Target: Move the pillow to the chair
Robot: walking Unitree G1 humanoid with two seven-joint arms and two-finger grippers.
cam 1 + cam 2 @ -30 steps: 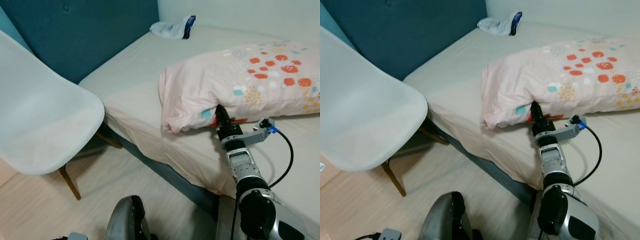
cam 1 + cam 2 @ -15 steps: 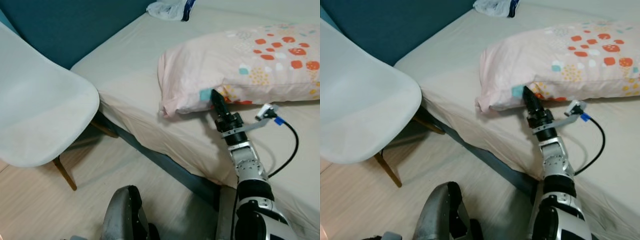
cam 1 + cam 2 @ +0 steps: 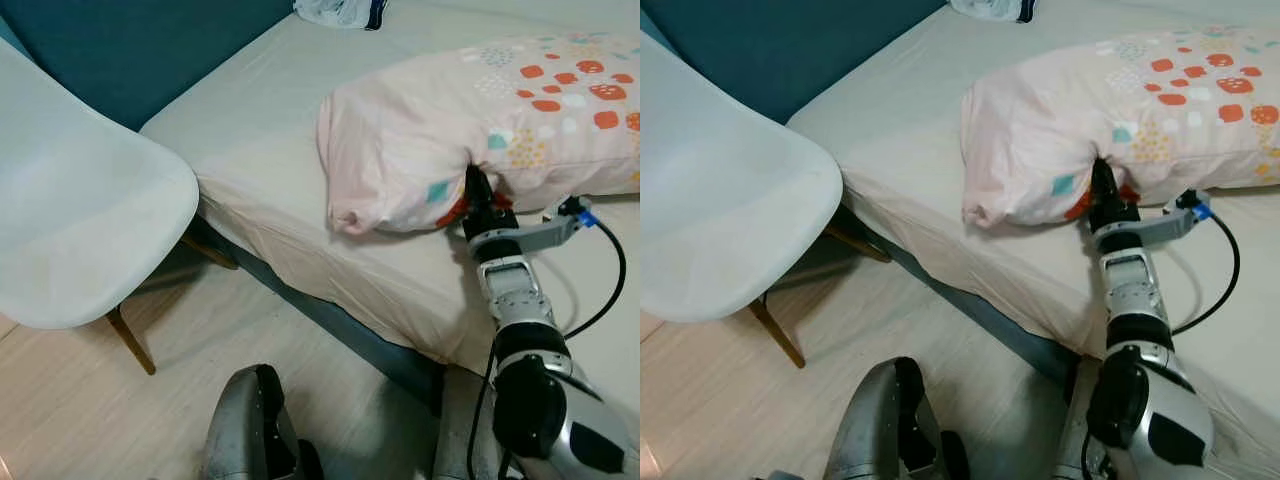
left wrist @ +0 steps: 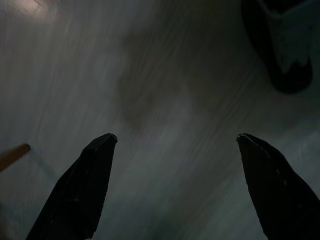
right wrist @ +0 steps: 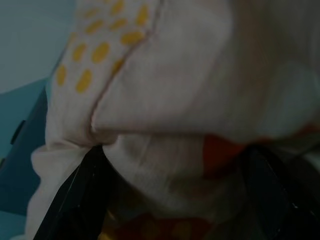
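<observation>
A bed (image 3: 270, 150) with a smooth cream sheet sits against a teal headboard (image 3: 120, 40). The pale wood floor (image 3: 70, 410) lies below. A soft pink pillow (image 3: 450, 130), printed with red and yellow dots, lies on the bed, cut off at the frame's right edge. The right gripper (image 3: 478, 188) reaches forward on a straight arm, its fingertips buried in the pillow's near edge with fabric bunched between them. A white moulded chair (image 3: 80, 230) stands left of the bed. The left gripper (image 4: 175, 145) hangs over the dim floor, fingers wide apart and empty.
</observation>
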